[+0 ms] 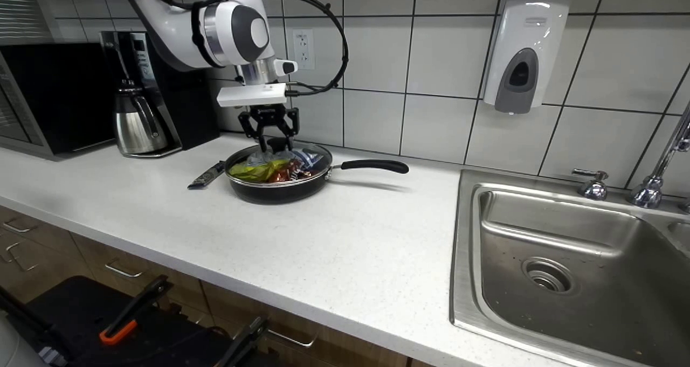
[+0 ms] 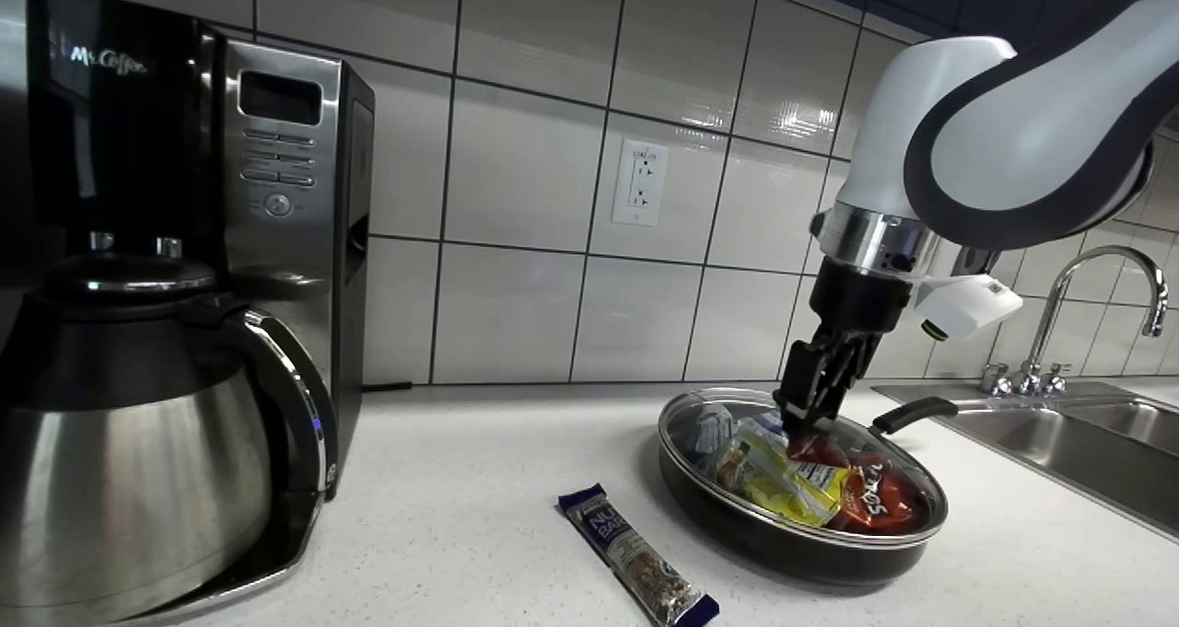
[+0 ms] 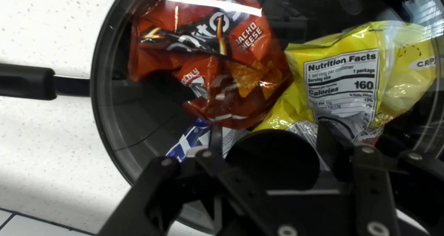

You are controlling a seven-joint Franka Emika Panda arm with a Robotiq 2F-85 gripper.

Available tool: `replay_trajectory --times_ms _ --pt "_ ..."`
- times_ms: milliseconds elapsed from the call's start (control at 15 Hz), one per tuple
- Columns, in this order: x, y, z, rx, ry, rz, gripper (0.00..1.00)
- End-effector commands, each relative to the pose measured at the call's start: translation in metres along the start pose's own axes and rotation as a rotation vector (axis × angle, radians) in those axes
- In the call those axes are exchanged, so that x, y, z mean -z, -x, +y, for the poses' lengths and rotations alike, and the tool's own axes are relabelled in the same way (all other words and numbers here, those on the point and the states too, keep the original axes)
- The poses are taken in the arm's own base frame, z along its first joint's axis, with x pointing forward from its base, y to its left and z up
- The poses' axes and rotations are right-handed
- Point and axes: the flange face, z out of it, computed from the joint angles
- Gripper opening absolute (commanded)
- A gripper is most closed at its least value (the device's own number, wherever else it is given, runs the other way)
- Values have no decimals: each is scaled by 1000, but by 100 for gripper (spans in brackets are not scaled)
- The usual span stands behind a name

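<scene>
The wrist view's top edge crops the glass lid (image 3: 295,28)

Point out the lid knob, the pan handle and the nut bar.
Lid knob (image 3: 272,159): in the wrist view, on its round black top.
Pan handle (image 1: 374,164): in an exterior view, on its black grip.
Nut bar (image 2: 636,556): in an exterior view, on its wrapper's middle.

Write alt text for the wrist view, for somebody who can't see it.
A pincer straddles the black knob of a glass-lidded pan; whether it grips is unclear. Inside lie a red Doritos bag, a yellow bag and a blue-and-white wrapper. The black handle points to picture left over a speckled counter.
</scene>
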Motion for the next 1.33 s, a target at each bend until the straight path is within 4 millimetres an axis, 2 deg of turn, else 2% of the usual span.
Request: replay_trajectory --times_ms 0,333,600,1267 --pt "7 6 -6 8 -14 7 99" --pt "15 13 -15 26 -19 10 100" --pt "30 25 -23 34 -24 16 100" --pt "66 68 -69 90 -45 14 100"
